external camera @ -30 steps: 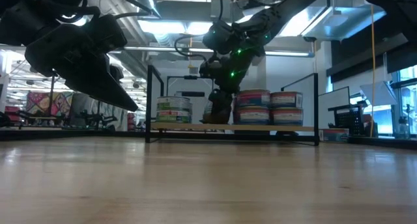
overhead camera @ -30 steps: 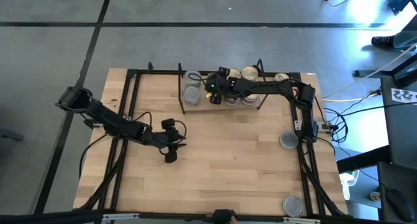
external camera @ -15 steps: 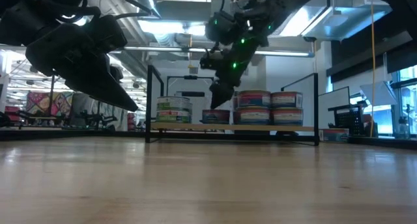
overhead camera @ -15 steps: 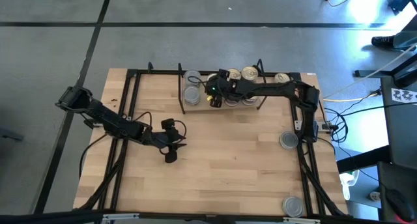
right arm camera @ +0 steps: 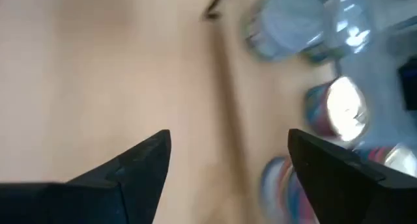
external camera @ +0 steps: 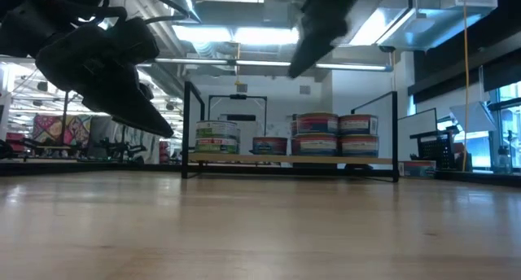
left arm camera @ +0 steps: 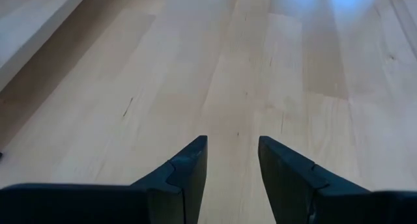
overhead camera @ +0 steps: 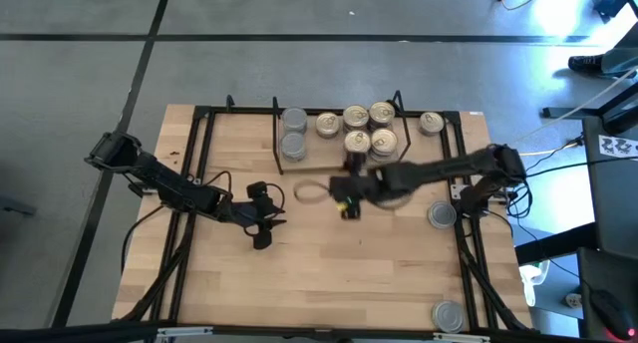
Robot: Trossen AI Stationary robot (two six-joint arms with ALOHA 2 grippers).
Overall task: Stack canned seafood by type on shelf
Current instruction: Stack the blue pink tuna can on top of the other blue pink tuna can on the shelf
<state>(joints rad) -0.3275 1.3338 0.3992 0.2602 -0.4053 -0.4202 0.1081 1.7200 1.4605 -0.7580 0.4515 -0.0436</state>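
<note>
Canned seafood, small flat round tins with silver-grey or gold-tinted tops, sits mostly on the low black-wire shelf (overhead camera: 289, 166) with its light wooden board at the table's far edge: two stacks of silver-grey tins (overhead camera: 293, 121) at the shelf's left end, and five gold tops (overhead camera: 357, 142) clustered to their right, one of them a single tin. One more gold-topped tin (overhead camera: 431, 123) lies just right of the shelf, and two silver-grey tins (overhead camera: 442, 215) rest near the wooden tabletop's (overhead camera: 329, 273) right edge, one of them near the front corner.

The right gripper (overhead camera: 344, 197) hovers above the bare table just in front of the shelf, fingers spread wide and holding nothing. The left gripper (overhead camera: 261, 226) hangs over the table left of centre, its dark fingers (left arm camera: 189, 175) partly apart with only bare wood between them.

A second ago the right gripper was down at the shelf among the tins; it has since pulled back toward the table's middle and risen. The left arm has not moved.
</note>
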